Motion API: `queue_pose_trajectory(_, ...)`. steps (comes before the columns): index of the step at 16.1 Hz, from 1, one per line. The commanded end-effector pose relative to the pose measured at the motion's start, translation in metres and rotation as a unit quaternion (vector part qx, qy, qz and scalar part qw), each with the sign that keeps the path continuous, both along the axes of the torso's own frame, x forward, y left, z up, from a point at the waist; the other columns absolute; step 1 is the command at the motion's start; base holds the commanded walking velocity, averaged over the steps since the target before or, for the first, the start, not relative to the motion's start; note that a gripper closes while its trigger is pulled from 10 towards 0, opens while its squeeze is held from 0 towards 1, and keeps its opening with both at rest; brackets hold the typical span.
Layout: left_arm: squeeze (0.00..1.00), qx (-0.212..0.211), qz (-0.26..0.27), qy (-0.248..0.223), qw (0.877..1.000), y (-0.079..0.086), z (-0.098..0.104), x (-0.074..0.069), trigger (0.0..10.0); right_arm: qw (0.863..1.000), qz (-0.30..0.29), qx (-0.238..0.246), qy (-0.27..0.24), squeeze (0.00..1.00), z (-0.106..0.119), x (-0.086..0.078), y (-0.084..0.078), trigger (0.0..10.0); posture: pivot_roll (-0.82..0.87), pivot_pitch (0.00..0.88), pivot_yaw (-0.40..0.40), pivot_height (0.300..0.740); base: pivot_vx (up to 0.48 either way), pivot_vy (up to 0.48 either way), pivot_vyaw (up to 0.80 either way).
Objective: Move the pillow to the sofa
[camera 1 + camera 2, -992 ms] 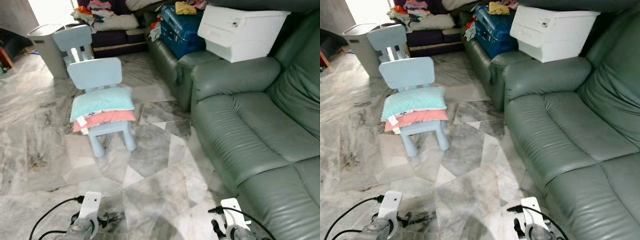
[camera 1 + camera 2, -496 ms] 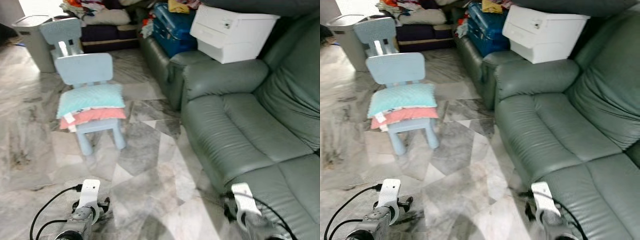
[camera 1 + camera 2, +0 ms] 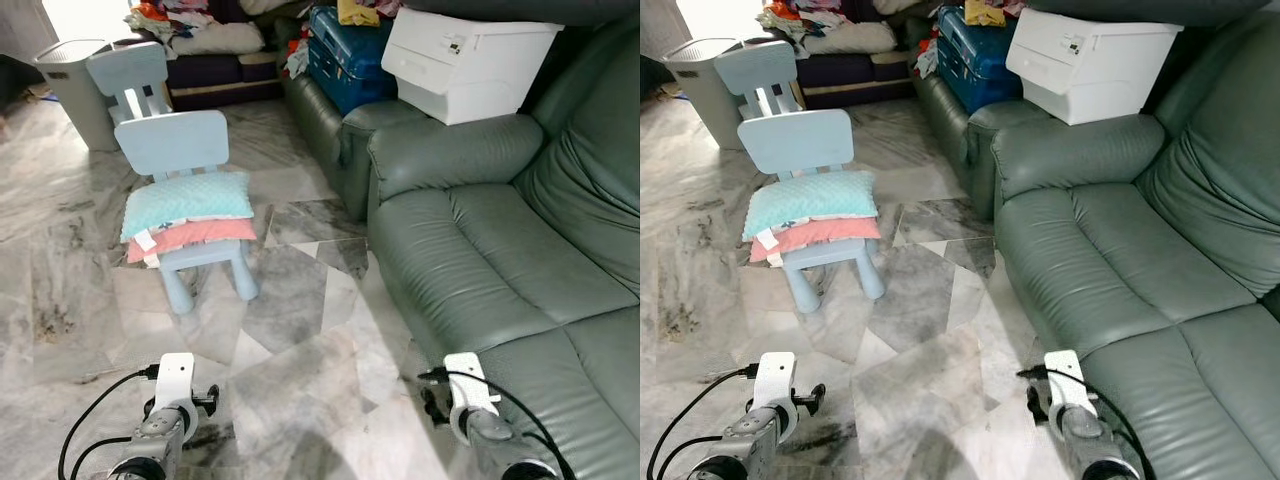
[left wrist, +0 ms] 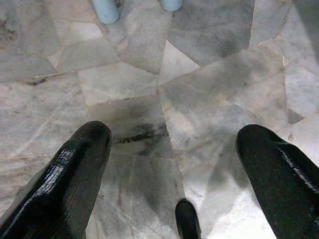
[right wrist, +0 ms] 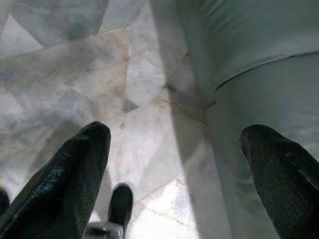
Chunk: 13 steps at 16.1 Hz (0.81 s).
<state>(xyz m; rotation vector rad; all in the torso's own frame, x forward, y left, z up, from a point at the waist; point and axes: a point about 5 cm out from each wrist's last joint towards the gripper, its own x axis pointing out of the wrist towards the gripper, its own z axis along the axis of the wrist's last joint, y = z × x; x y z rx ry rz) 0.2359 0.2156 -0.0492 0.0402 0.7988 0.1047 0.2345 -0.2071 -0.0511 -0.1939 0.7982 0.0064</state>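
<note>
Resting on the blue chair (image 3: 185,150), teal pillow (image 3: 188,197) atop a pink one (image 3: 190,238), well ahead of left end effector (image 4: 172,164) and right end effector (image 5: 174,169), both released over floor (image 3: 300,300); sofa (image 3: 480,270) on the right.

Two pillows (image 3: 188,197) stacked, teal over pink (image 3: 195,237). Two light-blue chairs (image 3: 178,146), near and far (image 3: 130,70). One white box (image 3: 470,58), one grey bin (image 3: 72,75).

No legible text or labels.
</note>
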Motion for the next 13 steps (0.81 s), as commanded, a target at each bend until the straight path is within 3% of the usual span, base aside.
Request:
queue_pose_trajectory(1, 0.00, 0.005, -0.002, -0.008, 1.000, 0.004, 0.003, 0.003, 10.0, 1.000, 0.009, -0.007, 0.007, 0.00, -0.005, -0.007, 0.002, 10.0, -0.17, 0.000, 0.060, 0.740, 0.379, 0.000, 0.00)
queue_pose_trajectory(4, 0.00, 0.008, -0.011, 0.002, 1.000, 0.000, -0.001, -0.002, 10.0, 0.999, 0.016, -0.020, 0.032, 0.00, -0.014, -0.025, -0.003, 10.0, -0.17, 0.000, 0.061, 0.740, 0.368, 0.000, 0.00)
queue_pose_trajectory(7, 0.00, 0.009, -0.016, 0.005, 1.000, 0.000, -0.002, -0.003, 10.0, 0.999, 0.011, -0.030, 0.043, 0.00, -0.017, -0.032, -0.009, 10.0, -0.18, 0.000, 0.064, 0.740, 0.375, 0.000, 0.00)
queue_pose_trajectory(13, 0.00, 0.020, -0.027, 0.010, 0.999, 0.001, -0.002, -0.004, 10.0, 0.998, 0.009, -0.034, 0.046, 0.00, -0.017, -0.031, -0.010, 10.0, -0.18, 0.000, 0.067, 0.740, 0.367, 0.000, 0.00)
